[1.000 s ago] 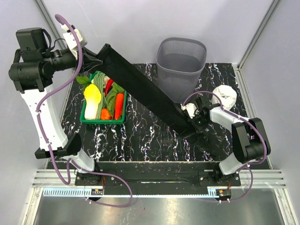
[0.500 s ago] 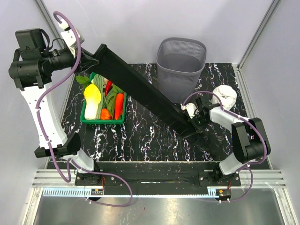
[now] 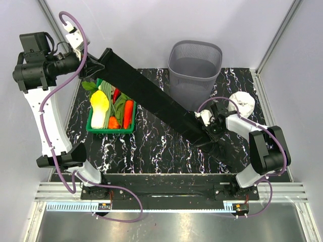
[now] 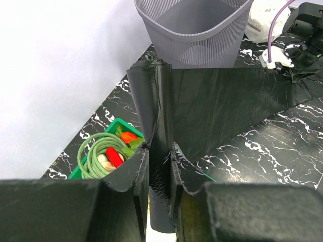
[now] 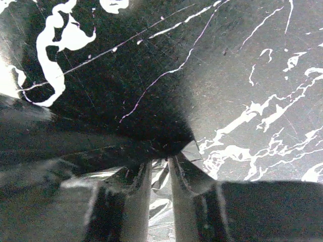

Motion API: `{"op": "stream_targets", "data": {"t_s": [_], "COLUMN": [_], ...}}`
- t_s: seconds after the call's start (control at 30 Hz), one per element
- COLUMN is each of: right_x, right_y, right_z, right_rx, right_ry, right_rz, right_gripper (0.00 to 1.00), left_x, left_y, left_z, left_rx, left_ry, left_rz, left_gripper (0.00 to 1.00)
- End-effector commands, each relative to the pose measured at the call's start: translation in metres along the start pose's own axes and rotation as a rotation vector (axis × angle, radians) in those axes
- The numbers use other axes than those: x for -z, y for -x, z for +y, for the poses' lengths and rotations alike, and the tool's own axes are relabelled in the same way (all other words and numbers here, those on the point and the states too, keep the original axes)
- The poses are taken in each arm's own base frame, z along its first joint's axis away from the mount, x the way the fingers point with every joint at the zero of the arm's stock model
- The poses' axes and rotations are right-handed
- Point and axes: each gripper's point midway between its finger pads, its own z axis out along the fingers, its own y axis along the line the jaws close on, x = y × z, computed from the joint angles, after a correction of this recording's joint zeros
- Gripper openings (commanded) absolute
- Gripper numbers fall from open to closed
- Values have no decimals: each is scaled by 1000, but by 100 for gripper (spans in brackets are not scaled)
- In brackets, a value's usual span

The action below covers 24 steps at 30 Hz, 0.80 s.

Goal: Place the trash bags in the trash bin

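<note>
Now my left gripper has carried its end of the trash bag a little higher and farther left than a second ago, and the lower end has stayed in place at my still right gripper. I judge that as tensioning, not delivery. The bag is still outside the bin, hanging in the air as one straight band from high over the green crate down to my right gripper, which sits low over the marbled table near the white roll.

Both pairs of jaws are clamped on the bag. My left pair pinches a gathered vertical fold at its upper edge, and my right pair stands almost together with crinkled film caught between.

The film is thin, glossy and black, smooth where it is pulled flat and wrinkled where it bunches. The bin is grey mesh, rounded-square at the rim and narrowing downward, and its mouth is open.
</note>
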Motion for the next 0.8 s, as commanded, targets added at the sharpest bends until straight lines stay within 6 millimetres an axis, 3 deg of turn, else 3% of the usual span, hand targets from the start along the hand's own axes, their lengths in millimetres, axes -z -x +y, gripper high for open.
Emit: {"op": "stream_targets", "data": {"t_s": [0.0, 0.27, 0.77], "right_x": [-7, 6, 23], "right_y": [-11, 5, 22], "right_z": [8, 8, 10], "right_rx": [-10, -12, -32], "right_ry": [46, 60, 71], "right_rz": [45, -3, -62], "right_gripper": [30, 45, 57], "left_x": [5, -4, -2], "left_y": [10, 2, -1], "left_z": [3, -2, -11], "left_rx": [-88, -71, -102], "left_ry": [17, -54, -82], "left_rz": [-35, -53, -50], "left_gripper": [0, 0, 0]}}
